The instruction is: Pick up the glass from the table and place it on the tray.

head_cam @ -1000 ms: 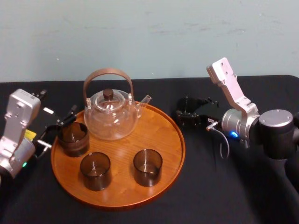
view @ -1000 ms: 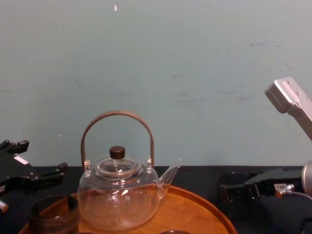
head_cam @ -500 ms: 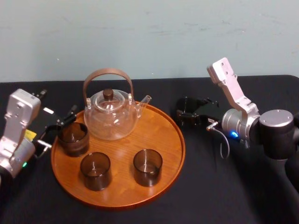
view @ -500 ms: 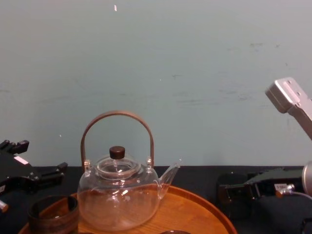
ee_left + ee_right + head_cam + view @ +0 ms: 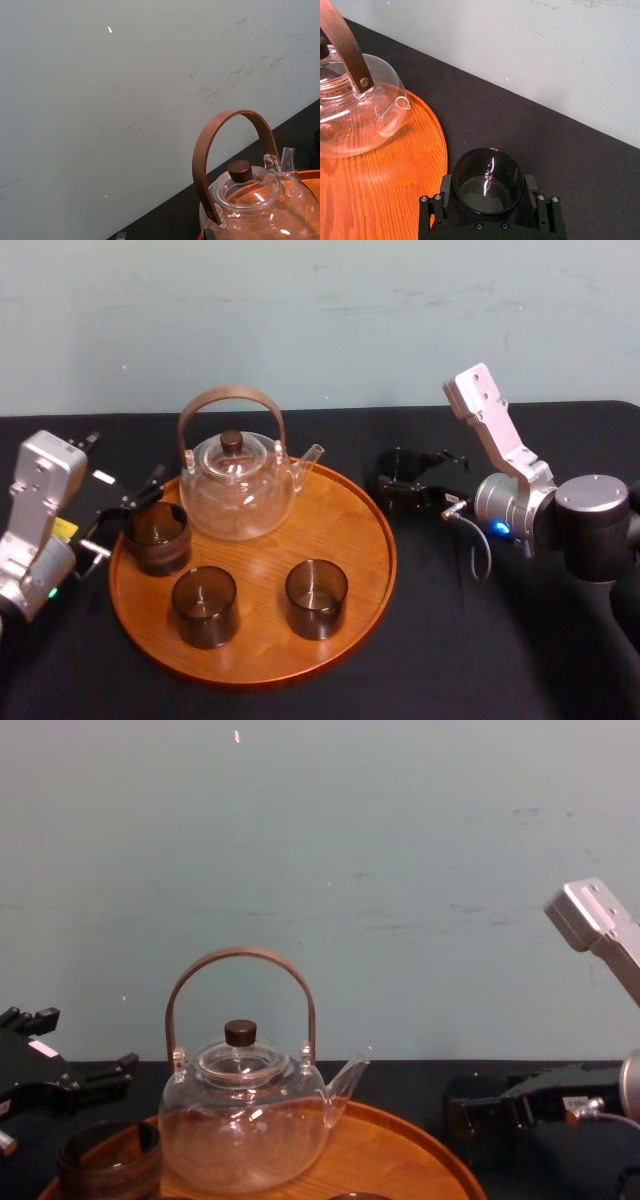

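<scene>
Here the right gripper point(image 5: 398, 488) is low over the black table point(image 5: 450, 640), just beside the right edge of the large round orange-brown wooden tray point(image 5: 260, 550). Its two black fingers point(image 5: 445, 189) are pressed on both sides of a small round dark smoked glass point(image 5: 487, 175), so it is closed on this glass. The glass stands upright outside the tray, close to the rim; I cannot tell if its bottom touches the table. On the tray are a clear glass teapot with a curved brown handle point(image 5: 238, 490) at the back and three other dark glasses: one at the left edge point(image 5: 157, 537) and two in front point(image 5: 204, 606) point(image 5: 316, 598). The left gripper point(image 5: 128, 512) is at the left side of the tray, just beside the left-edge glass, with its fingers spread apart and holding nothing.
</scene>
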